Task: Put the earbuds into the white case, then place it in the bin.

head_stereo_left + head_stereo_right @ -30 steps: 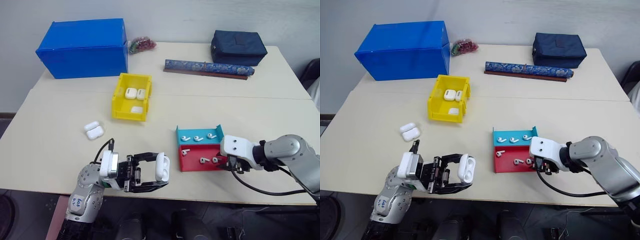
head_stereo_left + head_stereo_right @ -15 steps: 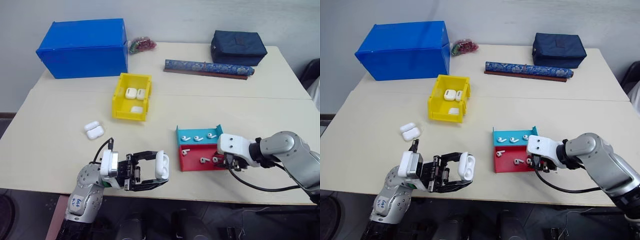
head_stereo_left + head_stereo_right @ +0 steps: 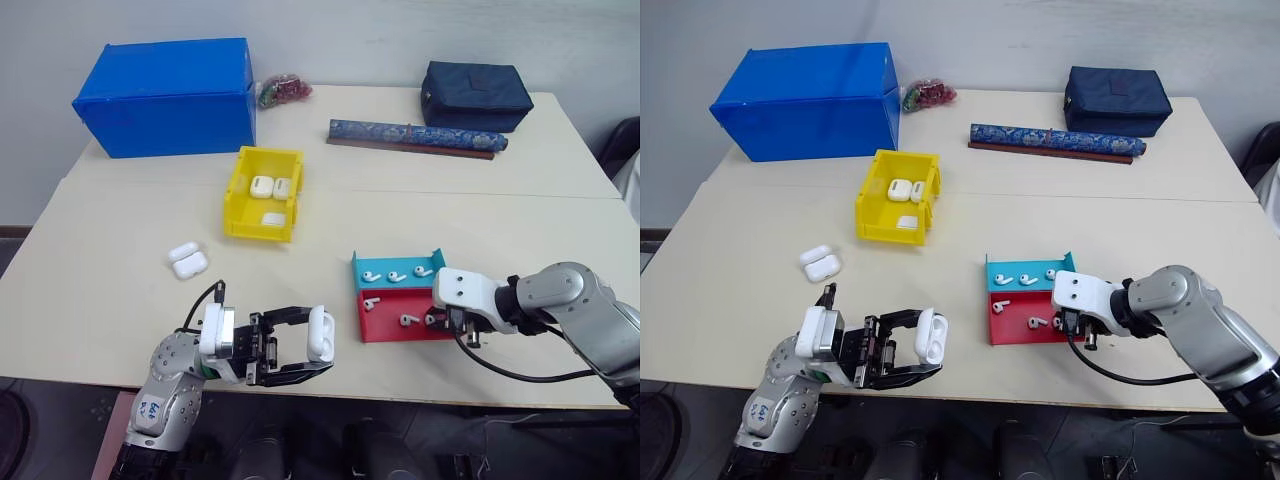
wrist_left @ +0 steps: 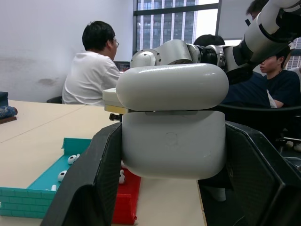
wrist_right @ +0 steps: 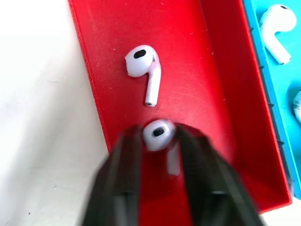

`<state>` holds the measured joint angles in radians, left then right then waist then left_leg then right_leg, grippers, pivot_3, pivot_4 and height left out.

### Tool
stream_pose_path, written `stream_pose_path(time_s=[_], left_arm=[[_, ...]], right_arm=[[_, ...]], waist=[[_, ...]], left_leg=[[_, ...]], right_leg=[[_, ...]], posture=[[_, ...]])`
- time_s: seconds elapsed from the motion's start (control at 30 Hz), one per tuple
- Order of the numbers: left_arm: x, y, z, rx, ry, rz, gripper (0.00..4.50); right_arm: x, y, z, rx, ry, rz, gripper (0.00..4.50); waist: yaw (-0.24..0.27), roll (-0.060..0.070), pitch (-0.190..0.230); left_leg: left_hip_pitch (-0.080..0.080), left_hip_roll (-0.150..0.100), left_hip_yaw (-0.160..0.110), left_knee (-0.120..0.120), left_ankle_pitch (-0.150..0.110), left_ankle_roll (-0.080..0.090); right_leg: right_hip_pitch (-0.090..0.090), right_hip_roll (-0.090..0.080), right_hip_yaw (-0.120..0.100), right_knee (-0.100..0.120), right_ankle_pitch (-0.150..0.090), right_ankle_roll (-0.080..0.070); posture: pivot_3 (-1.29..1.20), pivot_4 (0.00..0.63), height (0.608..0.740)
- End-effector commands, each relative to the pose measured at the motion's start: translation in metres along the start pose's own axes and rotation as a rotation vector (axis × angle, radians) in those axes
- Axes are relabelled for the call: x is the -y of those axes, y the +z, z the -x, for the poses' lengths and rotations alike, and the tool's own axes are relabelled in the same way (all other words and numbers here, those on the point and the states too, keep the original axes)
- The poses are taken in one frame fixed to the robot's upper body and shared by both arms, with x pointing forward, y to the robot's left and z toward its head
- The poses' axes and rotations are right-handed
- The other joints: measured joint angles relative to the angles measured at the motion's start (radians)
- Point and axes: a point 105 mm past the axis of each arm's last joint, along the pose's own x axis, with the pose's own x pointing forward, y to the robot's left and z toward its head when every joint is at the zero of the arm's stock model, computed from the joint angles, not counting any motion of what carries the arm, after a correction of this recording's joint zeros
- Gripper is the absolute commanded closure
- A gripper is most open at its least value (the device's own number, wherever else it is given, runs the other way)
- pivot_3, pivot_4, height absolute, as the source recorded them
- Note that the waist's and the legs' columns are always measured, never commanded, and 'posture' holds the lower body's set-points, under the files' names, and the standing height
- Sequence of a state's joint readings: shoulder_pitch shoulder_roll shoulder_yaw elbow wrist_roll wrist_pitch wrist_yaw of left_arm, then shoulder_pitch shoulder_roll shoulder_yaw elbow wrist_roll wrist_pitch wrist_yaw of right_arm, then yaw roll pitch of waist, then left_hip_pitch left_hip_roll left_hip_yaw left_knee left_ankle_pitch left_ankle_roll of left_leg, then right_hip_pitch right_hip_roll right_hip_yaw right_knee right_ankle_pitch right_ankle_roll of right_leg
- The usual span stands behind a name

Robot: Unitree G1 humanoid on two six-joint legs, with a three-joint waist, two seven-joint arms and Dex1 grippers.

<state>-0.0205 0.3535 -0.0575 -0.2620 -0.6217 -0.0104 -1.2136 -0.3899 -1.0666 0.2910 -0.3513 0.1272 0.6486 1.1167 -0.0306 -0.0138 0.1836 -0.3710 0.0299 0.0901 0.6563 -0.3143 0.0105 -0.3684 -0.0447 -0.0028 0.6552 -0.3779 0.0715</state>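
The white case [image 3: 321, 333] is clamped by the left gripper [image 3: 312, 346] off the table's front edge, while an earbud [image 5: 158, 133] in the red tray [image 5: 197, 70] is pinched by the right gripper [image 5: 157, 141].

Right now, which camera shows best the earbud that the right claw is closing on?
Right wrist view: the earbud sits between the right claw fingers in the red tray. In the head views the claw hides it; the left wrist view shows only distant specks.

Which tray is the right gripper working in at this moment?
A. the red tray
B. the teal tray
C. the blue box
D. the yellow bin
A: the right gripper has its jaws around an earbud lying in the red tray; the teal tray sits beside it.
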Motion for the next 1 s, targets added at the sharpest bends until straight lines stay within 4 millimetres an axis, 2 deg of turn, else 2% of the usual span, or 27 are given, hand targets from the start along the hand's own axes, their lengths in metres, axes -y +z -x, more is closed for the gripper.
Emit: stream_pose_path(time_s=[0.03, 0.27, 0.37, 0.47, 0.63, 0.73, 0.83, 1.0], left_arm=[[0.004, 0.006, -0.002, 0.013, -0.014, -0.03, 1.7], [0.004, 0.006, -0.001, 0.011, -0.011, -0.032, 1.7], [0.004, 0.007, -0.002, 0.012, -0.012, -0.034, 1.7], [0.004, 0.008, -0.003, 0.02, -0.009, -0.039, 1.7], [0.002, 0.011, -0.006, 0.057, -0.001, -0.039, 1.7], [-0.002, 0.015, -0.009, 0.102, 0.011, -0.031, 1.7], [-0.01, 0.021, -0.014, 0.14, 0.009, -0.029, 1.7], [-0.023, 0.033, -0.024, 0.227, -0.006, 0.004, 1.7]], right_arm=[[0.001, 0.001, 0.0, -0.008, -0.007, 0.026, 3.66], [0.0, -0.002, 0.0, -0.014, 0.001, 0.024, 3.66], [0.0, -0.002, 0.0, -0.016, 0.002, 0.025, 4.04], [0.002, -0.001, 0.001, -0.009, -0.01, 0.026, 4.04], [0.01, 0.01, 0.021, 0.064, -0.042, 0.015, 4.04], [0.013, 0.027, 0.045, 0.225, -0.051, 0.0, 4.04], [0.01, 0.052, 0.07, 0.506, -0.071, 0.037, 4.04], [-0.014, 0.094, 0.109, 1.068, -0.043, 0.006, 4.04]], waist=[[0.0, 0.0, 0.0], [0.0, 0.0, 0.0], [0.0, 0.0, 0.0], [0.0, 0.0, 0.0], [0.001, 0.0, 0.0], [0.002, 0.0, 0.0], [0.003, 0.0, 0.0], [0.004, -0.001, 0.0]], left_leg=[[0.0, 0.0, 0.0, 0.0, 0.0, 0.0], [0.0, 0.0, 0.0, 0.0, 0.0, 0.0], [0.0, 0.0, 0.0, 0.0, 0.0, 0.0], [0.0, 0.0, 0.0, 0.001, 0.0, 0.0], [0.0, 0.0, 0.0, 0.001, 0.0, 0.0], [0.0, 0.0, 0.0, 0.001, 0.0, 0.0], [0.0, 0.0, -0.001, 0.001, 0.0, 0.0], [0.0, 0.0, -0.002, 0.003, 0.0, 0.001]], right_leg=[[0.0, 0.0, 0.0, 0.0, 0.0, 0.0], [0.0, 0.0, 0.0, 0.0, 0.0, 0.0], [0.0, 0.0, 0.0, 0.001, 0.0, 0.0], [0.0, 0.0, 0.0, 0.001, 0.0, 0.0], [0.0, 0.0, 0.0, 0.001, 0.0, 0.0], [0.0, 0.0, 0.0, 0.001, 0.0, 0.0], [0.001, 0.0, -0.001, 0.001, 0.0, 0.0], [0.003, 0.001, -0.002, 0.001, 0.0, 0.0]], posture=[[0.0, 0.15, 0.74], [0.0, 0.15, 0.74], [0.0, 0.15, 0.74], [0.0, 0.15, 0.74], [0.0, 0.15, 0.74], [0.0, 0.15, 0.74], [0.0, 0.15, 0.74], [0.0, 0.15, 0.74]])
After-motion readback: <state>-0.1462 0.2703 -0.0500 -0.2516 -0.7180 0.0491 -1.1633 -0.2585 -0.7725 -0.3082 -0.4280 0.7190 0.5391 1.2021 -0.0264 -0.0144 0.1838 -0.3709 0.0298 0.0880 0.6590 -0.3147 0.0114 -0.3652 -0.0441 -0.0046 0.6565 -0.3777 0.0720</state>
